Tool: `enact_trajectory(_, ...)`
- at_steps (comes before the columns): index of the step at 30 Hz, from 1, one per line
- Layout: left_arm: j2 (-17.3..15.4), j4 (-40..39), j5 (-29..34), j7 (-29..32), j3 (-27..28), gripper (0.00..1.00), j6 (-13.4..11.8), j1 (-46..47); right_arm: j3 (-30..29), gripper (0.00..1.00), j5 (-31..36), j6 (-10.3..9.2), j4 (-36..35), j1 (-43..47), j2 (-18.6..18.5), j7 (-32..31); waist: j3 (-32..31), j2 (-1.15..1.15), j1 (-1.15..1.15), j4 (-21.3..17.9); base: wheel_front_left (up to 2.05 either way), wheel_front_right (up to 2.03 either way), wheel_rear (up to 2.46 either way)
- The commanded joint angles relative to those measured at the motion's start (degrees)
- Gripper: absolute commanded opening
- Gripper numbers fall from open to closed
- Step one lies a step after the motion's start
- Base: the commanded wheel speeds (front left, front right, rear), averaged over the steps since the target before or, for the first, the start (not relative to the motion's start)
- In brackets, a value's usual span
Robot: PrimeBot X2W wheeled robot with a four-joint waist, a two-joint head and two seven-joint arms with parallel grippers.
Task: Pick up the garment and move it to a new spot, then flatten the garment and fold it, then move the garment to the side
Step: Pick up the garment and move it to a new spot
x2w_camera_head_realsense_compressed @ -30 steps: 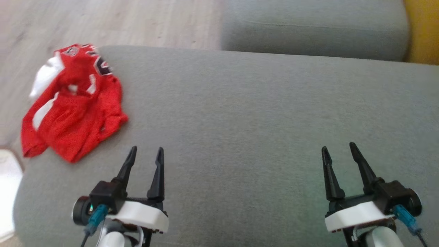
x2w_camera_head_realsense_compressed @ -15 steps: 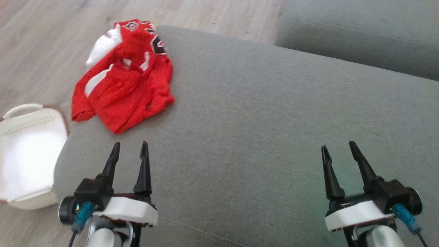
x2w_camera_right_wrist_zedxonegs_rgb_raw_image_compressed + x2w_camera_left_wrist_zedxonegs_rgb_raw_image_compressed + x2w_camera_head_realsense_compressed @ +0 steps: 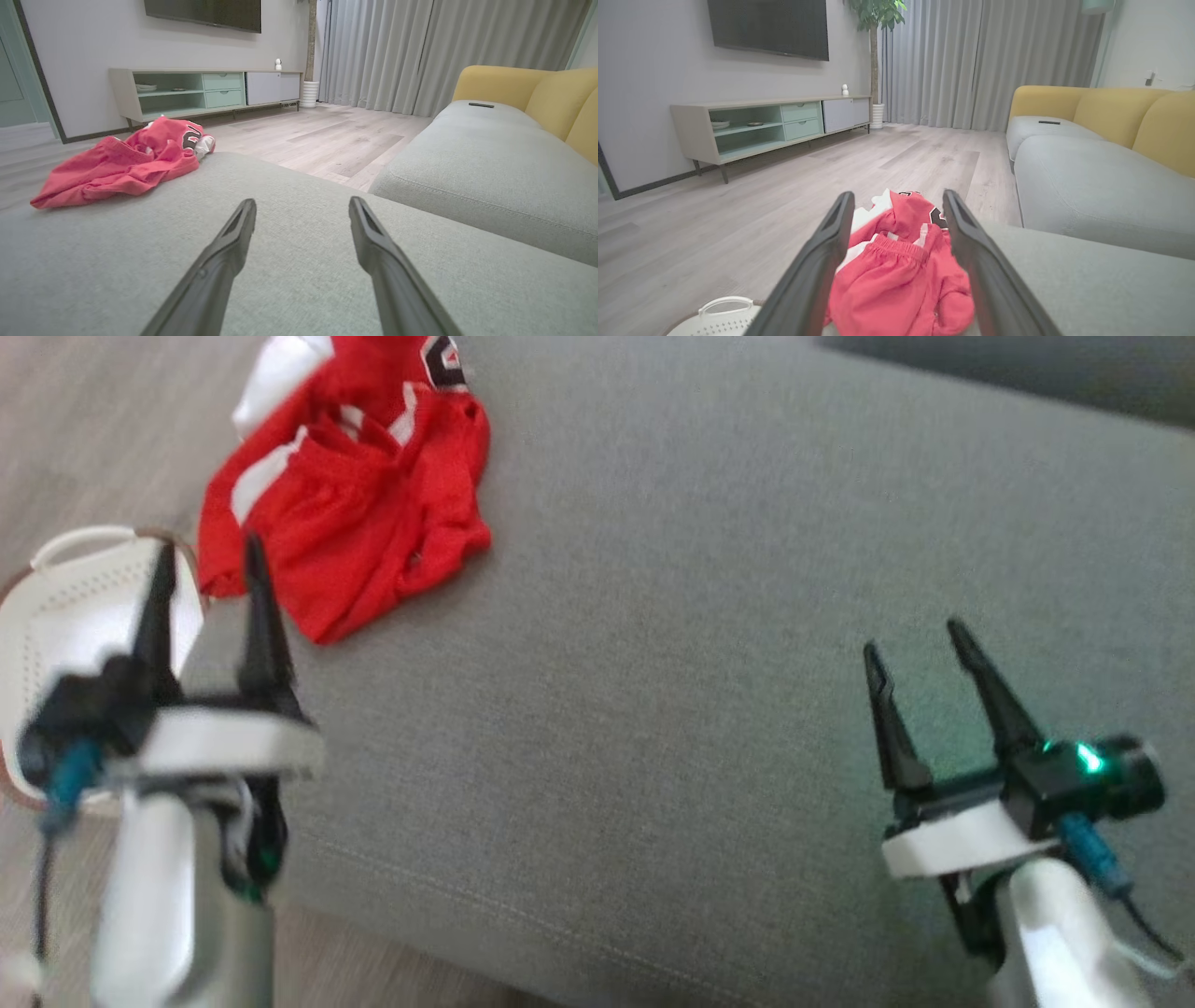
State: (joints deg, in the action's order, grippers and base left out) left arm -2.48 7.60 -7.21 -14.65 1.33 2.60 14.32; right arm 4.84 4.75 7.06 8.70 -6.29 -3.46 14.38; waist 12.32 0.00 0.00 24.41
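While the red garment (image 3: 345,504) sits crumpled at the far left corner of the cushion (image 3: 700,616), pickup is not yet done. Jaws apart, the left gripper (image 3: 208,546) hovers near it — the right gripper (image 3: 912,637) likewise, over the right side. Next: left reaches forward, closes on a bunched fold.

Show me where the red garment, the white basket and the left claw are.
red garment (image 3: 355,523), head view, crumpled middle.
white basket (image 3: 65,616), head view, perforated wall.
left claw (image 3: 209,543), head view, between its fingertips.
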Motion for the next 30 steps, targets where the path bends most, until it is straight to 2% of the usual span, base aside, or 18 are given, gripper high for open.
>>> enact_trajectory(1, -1.4, 2.0, -1.1, -0.3, 3.6, 1.0, 0.6, 4.9, 1.7, 1.0, 1.0, 0.43, -2.4, -2.7, -1.7, 0.6, 5.1, 0.0, 0.0, -1.4, 0.0, 0.0, 0.0)
enact_trajectory(2, -1.4, 2.0, -1.1, -0.3, 3.6, 1.0, 0.6, 4.9, 1.7, 1.0, 1.0, 0.43, -2.4, -2.7, -1.7, 0.6, 5.1, 0.0, 0.0, -1.4, 0.0, 0.0, 0.0)
enact_trajectory(7, -4.6, 14.3, -3.0, -0.3, 7.1, 1.0, 1.6, 16.3, 2.5, 1.0, 2.0, 0.43, -3.7, -5.4, -4.3, 0.6, 10.4, 0.0, 0.0, -4.1, 0.0, 0.0, 0.0)
enact_trajectory(12, -7.8, 27.9, -5.3, 4.3, 9.0, 1.0, 1.3, 27.8, 1.2, 1.0, 2.7, 0.43, -5.2, -7.8, -5.9, 0.6, 15.2, 0.0, 0.0, -6.6, 0.0, 0.0, 0.0)
enact_trajectory(19, -11.3, 42.0, -8.1, 10.0, 10.6, 1.0, 1.8, 36.1, -1.3, 1.0, 1.0, 0.43, -6.9, -9.4, -4.4, 0.6, 18.6, 0.0, 0.0, -9.8, 0.0, 0.0, 0.0)
enact_trajectory(24, -13.2, 48.8, -7.2, 12.7, 9.8, 1.0, 0.3, 37.9, -1.3, 1.0, 0.9, 0.43, -7.3, -9.7, -4.1, 0.6, 19.5, 0.0, 0.0, -11.1, 0.0, 0.0, 0.0)
enact_trajectory(25, -13.7, 49.7, -7.1, 12.3, 9.8, 0.77, 0.0, 38.2, -1.3, 1.0, 0.9, 0.43, -7.4, -9.8, -4.0, 0.6, 19.6, 0.0, 0.0, -11.3, 0.0, 0.0, 0.0)
enact_trajectory(26, -14.1, 50.5, -7.0, 11.7, 9.8, 0.13, -0.3, 38.4, -1.2, 1.0, 0.9, 0.43, -7.5, -9.8, -3.9, 0.6, 19.6, 0.0, 0.0, -11.4, 0.0, 0.0, 0.0)
enact_trajectory(27, -14.3, 51.2, -6.9, 11.2, 9.7, 0.0, -0.3, 38.6, -1.2, 1.0, 0.9, 0.43, -7.6, -9.8, -3.9, 0.6, 19.6, 0.0, 0.0, -11.5, 0.0, 0.0, 0.0)
enact_trajectory(30, -15.0, 52.4, -6.5, 8.6, 9.2, 0.0, -0.3, 39.2, -1.5, 1.0, 1.0, 0.43, -7.6, -9.9, -3.8, 0.6, 19.2, 0.0, 0.0, -11.6, 0.0, 0.0, 0.0)
